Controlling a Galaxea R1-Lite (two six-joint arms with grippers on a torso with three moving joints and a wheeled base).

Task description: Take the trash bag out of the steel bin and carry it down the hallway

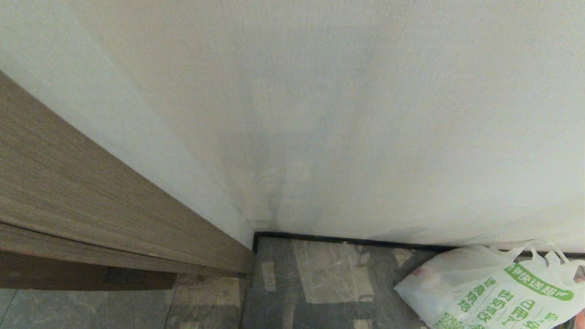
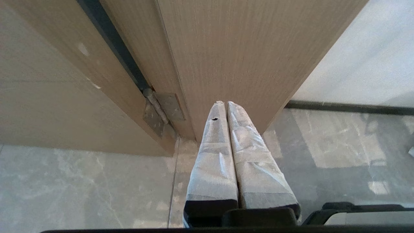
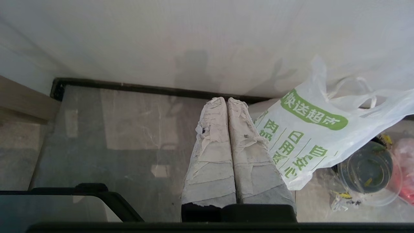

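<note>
**Mia:** Grey shiny floor tiles [image 1: 329,278] meet a white wall [image 1: 365,114] with a black strip [image 1: 343,239] along the bottom. A wooden door frame [image 1: 91,196] is on the left.

**Ben:** Where is the trash bag?

**Mia:** The trash bag [image 1: 493,292] lies on the floor, low on the right, near the wall. Nothing is holding it. A clear tub [image 3: 368,171] sits right beside it.

**Ben:** I think it was put down there, so the carrying looks done.

**Mia:** The right gripper [image 3: 226,100] hangs just left of the bag, its two taped fingers pressed together with nothing between them.

**Ben:** And the left gripper?

**Mia:** The left gripper [image 2: 225,104] is pressed together too, empty, in front of the door frame. I can't see the steel bin anywhere.
</note>
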